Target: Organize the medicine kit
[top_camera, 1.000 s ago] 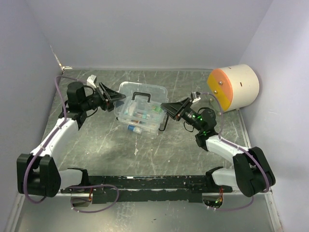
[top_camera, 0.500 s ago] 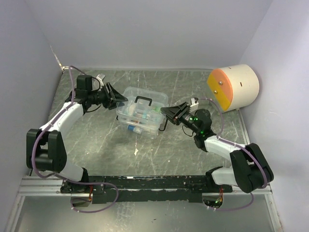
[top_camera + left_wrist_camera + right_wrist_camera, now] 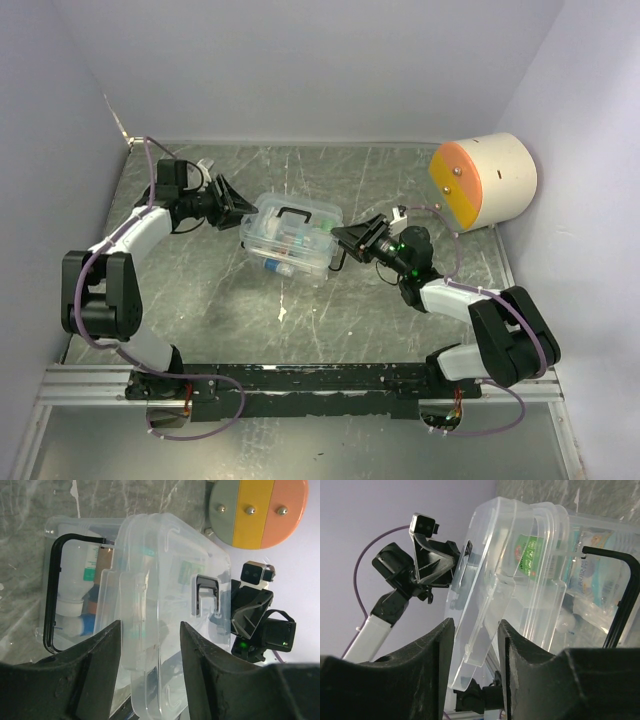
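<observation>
Broadly, the grey table (image 3: 380, 300) carries two things. The large cream-and-orange cylinder (image 3: 495, 180) lies on its side at the far right, well apart from my work. The medicine kit (image 3: 290, 240) sits mid-table between my two arms.

Its clear lid (image 3: 170, 605) looks unseated. It seems raised along the near side, so the box's contents show beside it, though I cannot tell exactly how it rests.

My left gripper (image 3: 238, 207) is at the kit's left end and my right gripper (image 3: 342, 243) is at its right end. Both are partly open and they hold the lid between them. Each wrist view shows the lid's edge in the gap between my fingers.

The black wire latch (image 3: 50, 600) loops along the box's side. The small black lid handle (image 3: 206, 595) is on the lid's face, and a white bottle (image 3: 82, 585) lies inside.

I judge the step to be lowering the held lid onto the box. To do it well I should lower both grippers together, so the light box is not shoved sideways. I should pinch only the lid's rim, since clear plastic will be slippery and may flex. I should also keep my fingers clear of the wire latch and squeeze evenly, so the lid does not twist.
</observation>
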Controlling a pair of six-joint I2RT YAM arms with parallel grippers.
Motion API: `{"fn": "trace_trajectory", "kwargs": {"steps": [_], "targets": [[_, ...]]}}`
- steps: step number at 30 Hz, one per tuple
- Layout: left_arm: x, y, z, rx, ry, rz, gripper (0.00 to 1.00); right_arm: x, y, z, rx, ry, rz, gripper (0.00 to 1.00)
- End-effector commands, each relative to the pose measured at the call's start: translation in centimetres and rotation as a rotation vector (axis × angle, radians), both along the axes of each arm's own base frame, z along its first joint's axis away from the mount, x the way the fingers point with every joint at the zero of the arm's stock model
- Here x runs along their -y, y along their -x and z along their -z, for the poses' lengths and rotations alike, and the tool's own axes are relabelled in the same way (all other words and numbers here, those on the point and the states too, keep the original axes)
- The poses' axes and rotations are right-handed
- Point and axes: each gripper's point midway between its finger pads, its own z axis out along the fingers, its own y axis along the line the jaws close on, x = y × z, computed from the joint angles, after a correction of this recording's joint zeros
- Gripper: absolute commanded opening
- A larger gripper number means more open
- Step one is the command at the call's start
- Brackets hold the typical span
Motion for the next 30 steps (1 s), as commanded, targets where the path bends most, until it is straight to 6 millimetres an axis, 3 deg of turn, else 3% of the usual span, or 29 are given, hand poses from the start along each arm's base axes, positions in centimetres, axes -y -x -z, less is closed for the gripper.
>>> {"fn": "trace_trajectory", "kwargs": {"steps": [1, 8, 13, 18, 30], "targets": [[-0.1, -0.7, -0.2, 0.042, -0.012, 0.03, 0.59, 0.1, -0.4, 0.1, 0.039, 0.05, 0.01, 0.38], [-0.5, -1.2, 0.2, 0.056, -0.058, 0.035, 0.6, 0.3, -0.9, 0.7, 0.071, 0.142, 0.01, 0.35], [-0.3, -1.3, 0.4, 0.029, -0.042, 0.034, 0.6, 0.4, -0.8, 0.7, 0.047, 0.15, 0.01, 0.42], [-0.4, -1.8, 0.2, 0.028, -0.048, 0.025, 0.59, 0.6, -1.0, 0.7, 0.033, 0.184, 0.017, 0.43], [-0.9, -1.2, 1.8, 0.012, -0.1, 0.047, 0.62, 0.1, -0.2, 1.2, -0.025, 0.245, -0.054, 0.45]]}}
